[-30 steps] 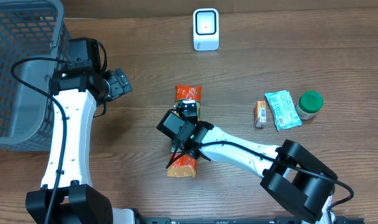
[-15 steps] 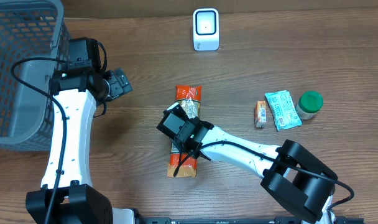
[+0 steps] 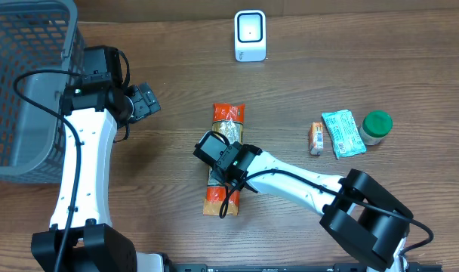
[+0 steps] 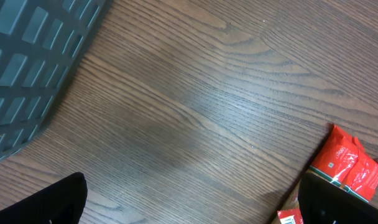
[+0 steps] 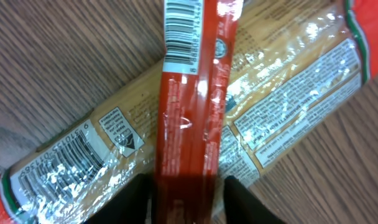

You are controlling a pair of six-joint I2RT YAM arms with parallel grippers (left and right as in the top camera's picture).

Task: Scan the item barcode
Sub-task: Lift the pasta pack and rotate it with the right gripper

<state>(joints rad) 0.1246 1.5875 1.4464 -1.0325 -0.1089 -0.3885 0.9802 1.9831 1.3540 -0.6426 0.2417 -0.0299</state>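
Right hand (image 5: 188, 202) straddles red stick over packet (image 5: 288, 106) (gripped or loose, cannot tell); left hand (image 3: 145, 102) wide.

Table (image 3: 380, 53) clearances, overhead.
Open lane between scanner (image 3: 250, 35) and packet (image 3: 229, 115); basket (image 3: 18, 91) walls the left edge; jar (image 3: 377, 125) and two sachets (image 3: 343, 134) crowd the right.

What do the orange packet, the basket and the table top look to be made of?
Orange packet: thin plastic film, glossy and partly clear; it crinkles and throws white glare.
Basket: likely moulded plastic, matt grey, with an even grid of openings.
Table: wood or wood-look laminate, brown with a low sheen; grain lines show, but which of the two cannot be told.
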